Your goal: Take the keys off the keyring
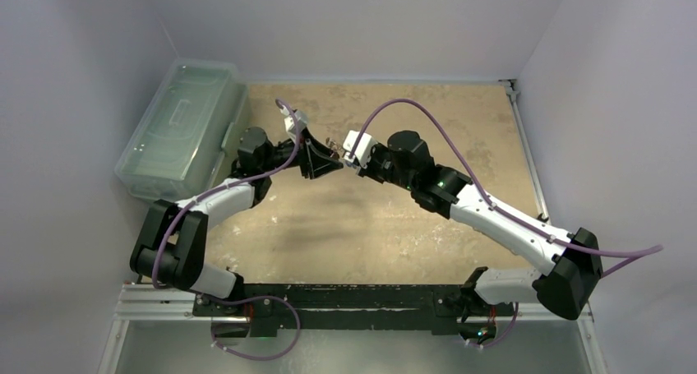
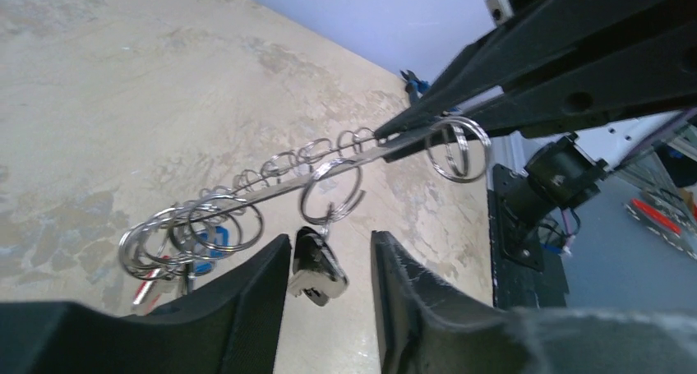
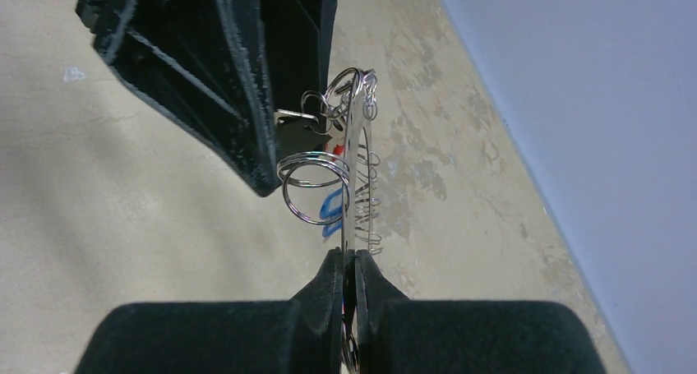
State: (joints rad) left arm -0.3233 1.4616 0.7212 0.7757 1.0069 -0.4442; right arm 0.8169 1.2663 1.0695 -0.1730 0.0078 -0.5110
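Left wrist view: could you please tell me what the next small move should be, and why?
Probably close the left gripper on the black-headed key: it hangs between the open jaws, apparently untouched, while the right gripper is shut on the keyring, holding it off the table.

Walls (image 1: 370, 20): plain pale grey-lilac, closing in on three sides.
Bench (image 1: 394, 226): tan, mottled with paler worn patches; a soft dark shadow near its middle.
Storage box (image 1: 177, 127): clear plastic, lidded, at the left rear against the wall.
Rail (image 1: 345, 296): black, along the bench's near edge.
Light: even and diffuse.
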